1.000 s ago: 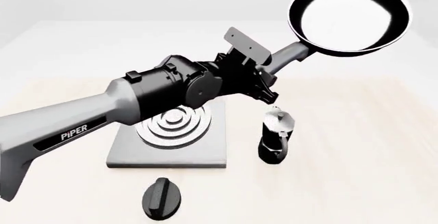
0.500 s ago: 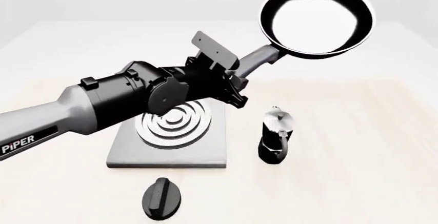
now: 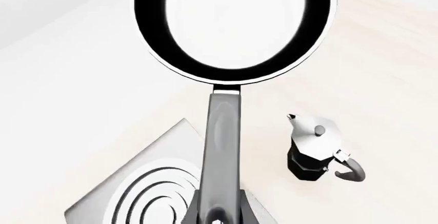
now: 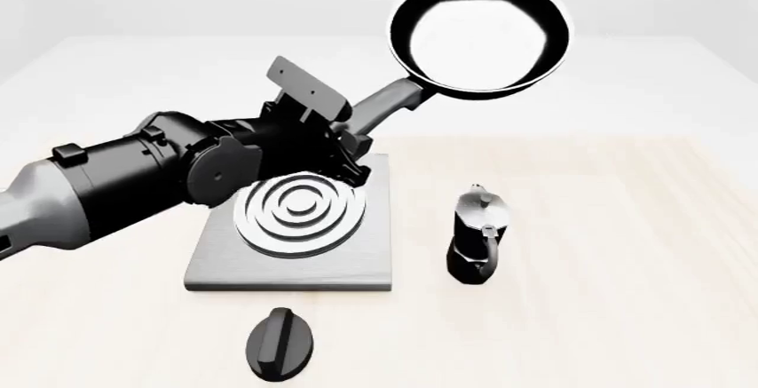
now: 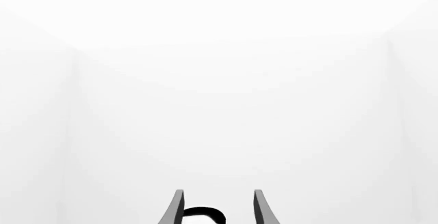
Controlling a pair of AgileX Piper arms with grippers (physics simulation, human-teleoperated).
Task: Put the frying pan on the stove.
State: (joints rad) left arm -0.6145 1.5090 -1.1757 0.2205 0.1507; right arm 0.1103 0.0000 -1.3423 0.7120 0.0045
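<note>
While reaching up from the left, left gripper (image 4: pixel 347 139) clamps frying pan (image 4: pixel 480 36) handle aloft | right gripper (image 5: pixel 216 208) parted, empty | one stove (image 4: pixel 290 259), one moka pot (image 4: pixel 477 246), one knob (image 4: pixel 280 343)

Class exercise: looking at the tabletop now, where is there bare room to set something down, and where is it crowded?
Bare table lies right of the moka pot, and left of the stove. It is crowded around the stove's near edge, where the black knob sits. The left gripper holds the frying pan aloft over the stove's far corner.
</note>
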